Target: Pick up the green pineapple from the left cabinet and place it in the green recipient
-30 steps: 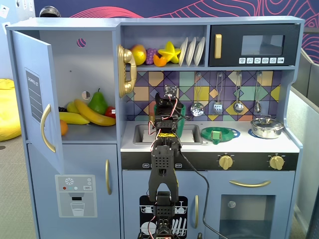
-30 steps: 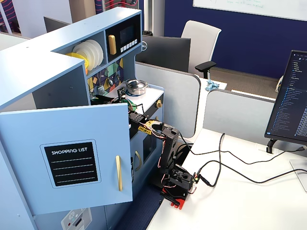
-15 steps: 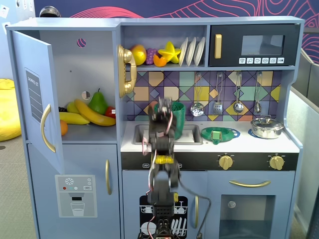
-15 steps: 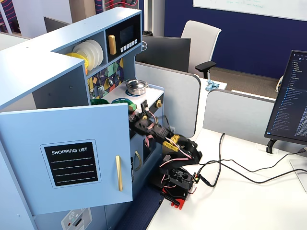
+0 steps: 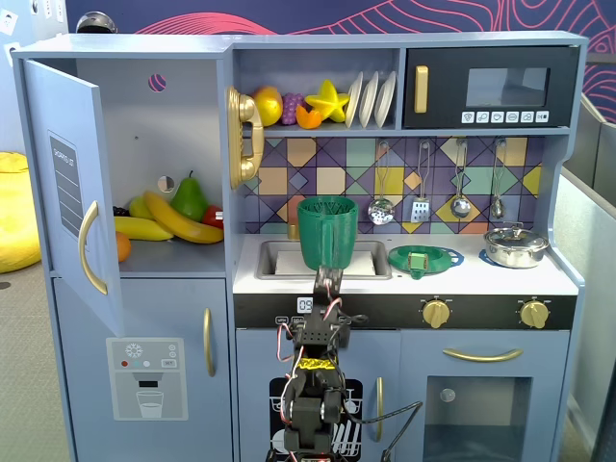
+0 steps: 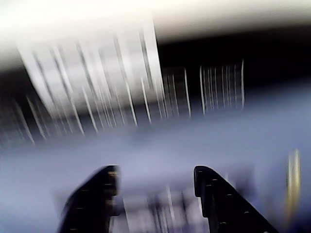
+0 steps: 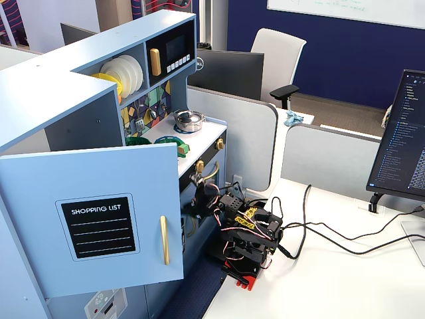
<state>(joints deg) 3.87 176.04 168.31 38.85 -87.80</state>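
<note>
- My gripper (image 6: 155,194) was spread open and empty at the counter's front edge.
- I could not find the green pineapple in any view.
- The green recipient (image 5: 327,232) stood upright in the sink (image 5: 279,260), near the counter's back edge.
- The left cabinet (image 5: 173,144) stood open.

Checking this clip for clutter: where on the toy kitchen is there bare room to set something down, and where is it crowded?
Free: the white counter strip between the flat green dish and the silver pot, and the upper part of the left cabinet above the fruit.

Crowded: the cabinet shelf with bananas and pear, and the sink, holding the green recipient.
</note>
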